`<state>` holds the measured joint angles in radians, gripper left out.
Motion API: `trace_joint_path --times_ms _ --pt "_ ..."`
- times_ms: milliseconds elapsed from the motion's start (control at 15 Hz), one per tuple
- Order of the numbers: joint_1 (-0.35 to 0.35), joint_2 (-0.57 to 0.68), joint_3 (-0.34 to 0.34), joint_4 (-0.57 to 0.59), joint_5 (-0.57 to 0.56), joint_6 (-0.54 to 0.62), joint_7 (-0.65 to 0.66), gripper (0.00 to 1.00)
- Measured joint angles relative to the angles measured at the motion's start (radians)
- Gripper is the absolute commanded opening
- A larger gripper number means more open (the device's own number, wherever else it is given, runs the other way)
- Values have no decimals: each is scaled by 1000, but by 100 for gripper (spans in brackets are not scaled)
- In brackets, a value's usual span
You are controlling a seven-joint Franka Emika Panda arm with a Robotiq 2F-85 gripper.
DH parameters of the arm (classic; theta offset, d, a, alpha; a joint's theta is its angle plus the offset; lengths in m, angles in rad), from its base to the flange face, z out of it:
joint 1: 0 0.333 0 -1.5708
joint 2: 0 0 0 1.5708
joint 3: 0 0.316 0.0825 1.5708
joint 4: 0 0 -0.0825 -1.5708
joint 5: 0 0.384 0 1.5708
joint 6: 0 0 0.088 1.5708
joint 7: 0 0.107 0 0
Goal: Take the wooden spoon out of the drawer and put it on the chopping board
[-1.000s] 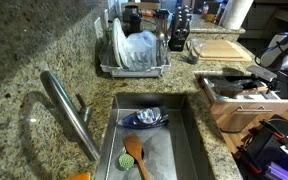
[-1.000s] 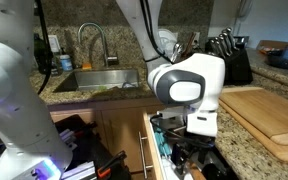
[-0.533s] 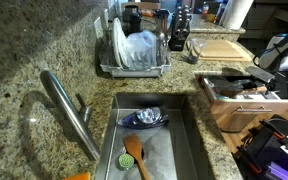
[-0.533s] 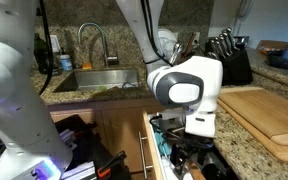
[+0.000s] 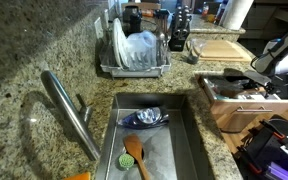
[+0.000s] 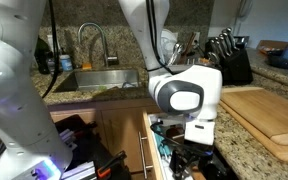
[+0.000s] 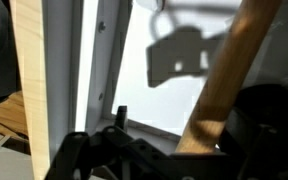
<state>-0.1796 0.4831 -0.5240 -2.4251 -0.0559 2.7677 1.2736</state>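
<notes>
My gripper (image 7: 206,150) is down inside the open drawer (image 5: 229,108), which also shows in an exterior view (image 6: 156,140). In the wrist view a pale-brown wooden spoon handle (image 7: 224,80) runs from between the dark jaws up to the top right, with both jaws open; the spoon's bowl is out of view. In both exterior views the arm hides the spoon and the gripper (image 5: 246,85) (image 6: 189,160) is a dark mass in the drawer. The light-tan chopping board (image 5: 220,48) lies flat on the counter beyond the drawer (image 6: 269,110).
The steel sink (image 5: 184,140) holds an orange-brown spatula, a green scrub brush and a blue object. A faucet (image 5: 69,110) stands beside it. A grey dish rack (image 5: 134,50) and a knife block (image 6: 227,55) stand on the granite counter.
The wrist has dropped slightly lower into the drawer and the upper arm has shifted. Board, sink items and drawer have not moved.
</notes>
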Motion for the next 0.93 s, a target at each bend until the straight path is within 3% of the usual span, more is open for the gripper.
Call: trace_joint_path --times_ms 200,267,333,933 --pt "-12 24 17 13 45 -26 -18 100" --pt "-8 23 15 13 45 -26 -18 75" --pt "-6 21 14 13 45 -26 -17 74" --pt "-3 24 9 13 47 -26 -15 11"
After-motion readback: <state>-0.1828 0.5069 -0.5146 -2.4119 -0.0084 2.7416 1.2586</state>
